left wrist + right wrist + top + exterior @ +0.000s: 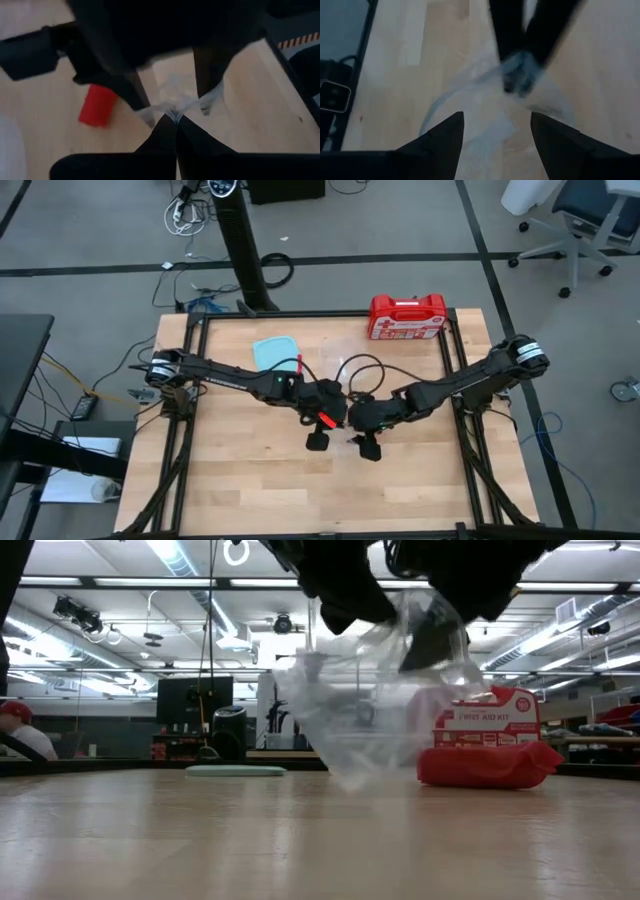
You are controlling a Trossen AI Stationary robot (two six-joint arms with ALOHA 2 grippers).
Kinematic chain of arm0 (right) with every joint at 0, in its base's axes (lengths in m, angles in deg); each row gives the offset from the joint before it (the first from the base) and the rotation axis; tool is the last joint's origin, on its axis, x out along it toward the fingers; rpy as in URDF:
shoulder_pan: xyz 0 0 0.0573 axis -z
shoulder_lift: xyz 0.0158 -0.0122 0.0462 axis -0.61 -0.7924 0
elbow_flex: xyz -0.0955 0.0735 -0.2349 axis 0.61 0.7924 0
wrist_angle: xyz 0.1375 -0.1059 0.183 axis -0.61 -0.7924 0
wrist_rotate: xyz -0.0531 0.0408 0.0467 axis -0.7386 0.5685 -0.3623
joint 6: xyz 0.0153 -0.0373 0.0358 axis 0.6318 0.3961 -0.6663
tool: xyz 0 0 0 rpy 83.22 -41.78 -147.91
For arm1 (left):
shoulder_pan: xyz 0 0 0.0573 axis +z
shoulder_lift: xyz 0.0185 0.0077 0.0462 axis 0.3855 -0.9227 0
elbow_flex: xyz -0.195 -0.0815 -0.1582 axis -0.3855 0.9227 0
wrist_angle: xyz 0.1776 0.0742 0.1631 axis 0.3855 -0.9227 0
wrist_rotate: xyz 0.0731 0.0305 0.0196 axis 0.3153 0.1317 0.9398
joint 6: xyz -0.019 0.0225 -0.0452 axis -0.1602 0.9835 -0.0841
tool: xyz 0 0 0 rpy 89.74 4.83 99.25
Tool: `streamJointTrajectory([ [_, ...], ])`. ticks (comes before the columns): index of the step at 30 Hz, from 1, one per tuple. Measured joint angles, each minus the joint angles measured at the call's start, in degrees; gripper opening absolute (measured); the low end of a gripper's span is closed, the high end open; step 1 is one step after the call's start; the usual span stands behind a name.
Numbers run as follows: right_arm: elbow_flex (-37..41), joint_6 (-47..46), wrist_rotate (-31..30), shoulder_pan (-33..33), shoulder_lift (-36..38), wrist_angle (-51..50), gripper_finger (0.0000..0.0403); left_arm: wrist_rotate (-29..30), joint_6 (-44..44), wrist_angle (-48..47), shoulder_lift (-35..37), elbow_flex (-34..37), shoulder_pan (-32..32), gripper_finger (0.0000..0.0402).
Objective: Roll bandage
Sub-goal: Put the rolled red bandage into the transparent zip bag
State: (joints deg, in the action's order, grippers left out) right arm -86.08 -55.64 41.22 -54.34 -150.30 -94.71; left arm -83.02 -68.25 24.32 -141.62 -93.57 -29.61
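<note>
A clear plastic bag (pixel 380 710) hangs between my two grippers over the middle of the table. My left gripper (pixel 175 120) is shut on it. My right gripper (pixel 497 132) is open, and its two fingers (pixel 137 95) stand spread at the bag, facing the left gripper. The red bandage (pixel 97 106), a short roll, lies on the table beside the grippers. It also shows in the low view. Both grippers meet near the table's middle (pixel 345 425). My left gripper pinches a gathered edge of the clear bag (pixel 172 111) between its two shut fingers. The film spreads out from the pinch, and the bag (pixel 350 770) hangs below the grippers. My right gripper is open, and the film (pixel 207 102) reaches to both of its spread fingertips. I cannot tell whether they are inside or outside the bag.
A red first-aid case (pixel 407 317) lies at the table's far edge, right of the middle. A pale blue square container (pixel 275 352) lies at the far left-middle. Bare wooden table (pixel 250 480) spreads toward the near edge. A person (pixel 20 730) sits in the room beyond.
</note>
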Motion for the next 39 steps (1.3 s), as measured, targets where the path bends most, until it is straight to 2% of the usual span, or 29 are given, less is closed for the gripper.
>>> streamJointTrajectory([
  [4, 0.0, 0.2, 1.0, -0.1, -2.4, 0.5, 0.0233, 0.0, -2.3, -2.0, -1.2, 0.0, -0.6, 0.0],
  [11, 0.0, -0.1, 1.3, -0.4, -2.2, 1.3, 0.0233, -0.1, -2.4, -3.3, -2.8, 0.0, -1.9, 0.0],
  [17, 0.0, -1.2, 1.4, -0.9, -2.2, 1.0, 0.0233, 0.2, -2.5, -1.5, -3.7, 0.5, -2.8, 0.0],
  [25, 0.0, -2.3, -1.6, -2.4, -2.2, 0.4, 0.0233, 2.8, -2.8, 2.1, -4.0, 4.5, -3.8, 0.0],
  [39, 0.0, -3.2, -1.7, -2.4, -0.8, -1.8, 0.0233, 2.9, -2.8, 2.9, -4.0, 4.8, -3.8, 0.0],
])
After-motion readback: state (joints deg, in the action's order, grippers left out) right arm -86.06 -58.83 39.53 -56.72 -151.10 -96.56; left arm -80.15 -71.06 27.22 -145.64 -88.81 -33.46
